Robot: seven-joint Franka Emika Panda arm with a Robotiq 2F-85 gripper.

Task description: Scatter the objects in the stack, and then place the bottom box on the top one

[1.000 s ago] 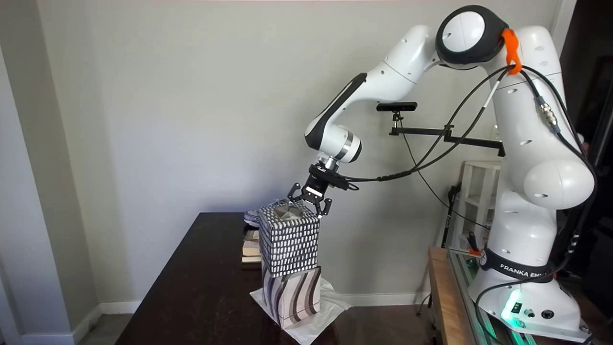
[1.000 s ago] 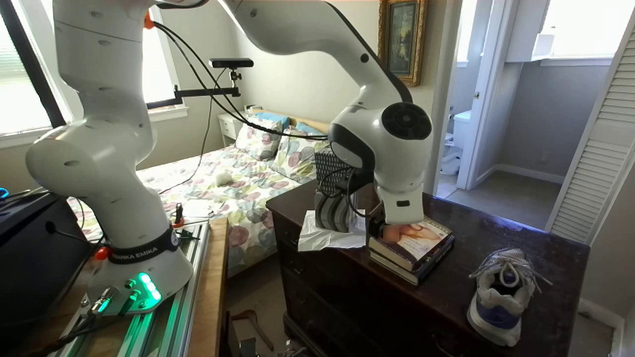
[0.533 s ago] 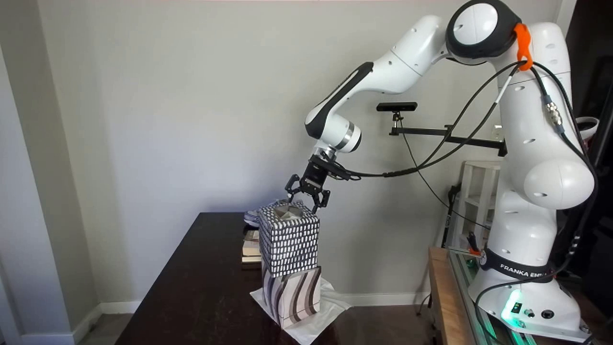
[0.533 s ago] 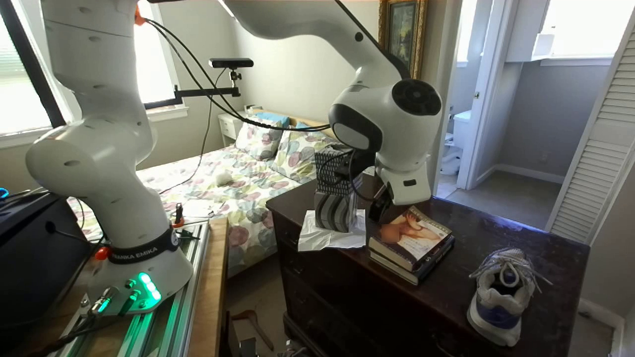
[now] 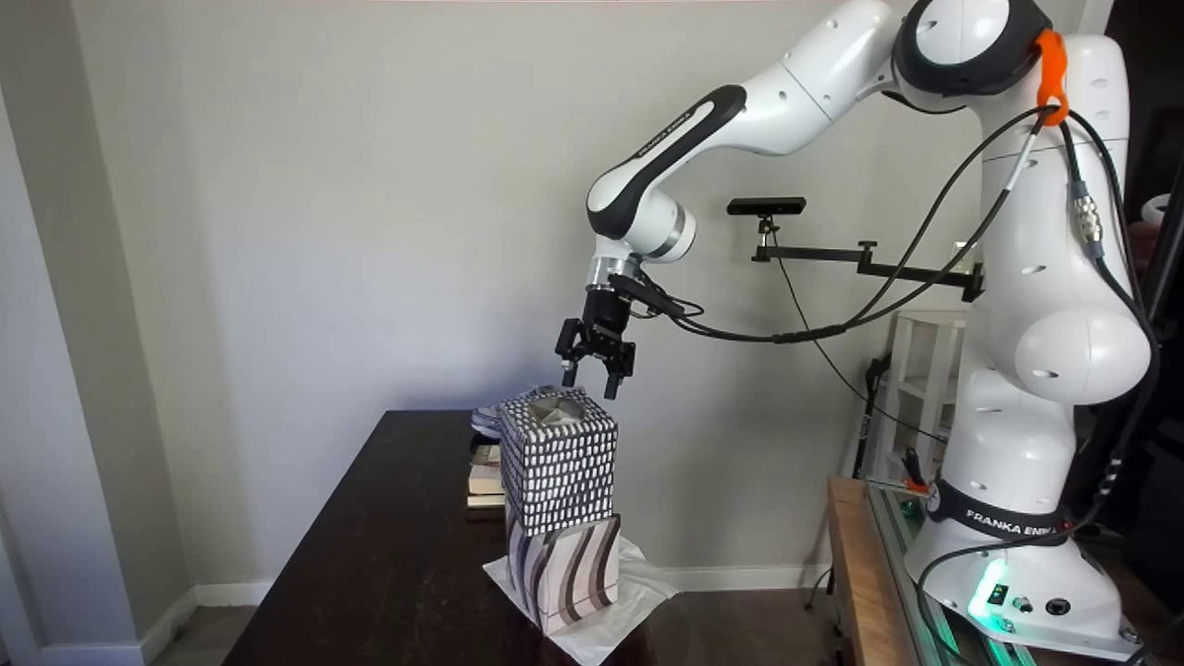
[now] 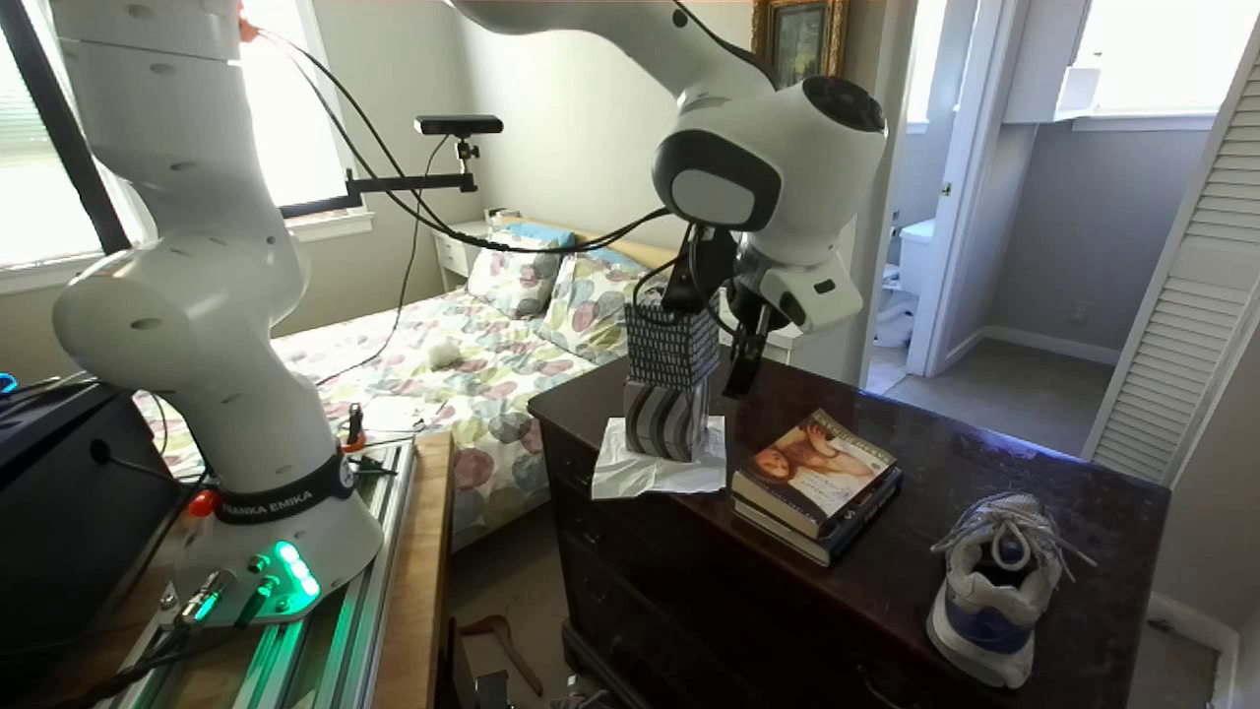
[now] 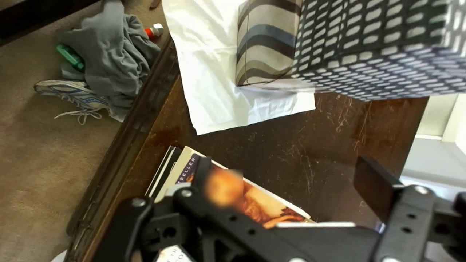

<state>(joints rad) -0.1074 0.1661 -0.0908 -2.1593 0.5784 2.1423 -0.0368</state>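
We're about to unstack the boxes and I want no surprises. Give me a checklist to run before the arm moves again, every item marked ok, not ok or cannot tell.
1. Gripper open and holding nothing: ok.
2. Checkered box off the striped box: not ok, it sits on top.
3. Gripper around the checkered box: not ok, the wrist view shows them apart.
4. Checkered box narrow enough to grip: cannot tell.
5. Sneaker and books clear of both boxes: ok, both lie apart from them.

And it's a home bedroom we're in: patterned pillows piled on a bed, dark wooden dresser nearby. Through the doorway, there's a toilet!
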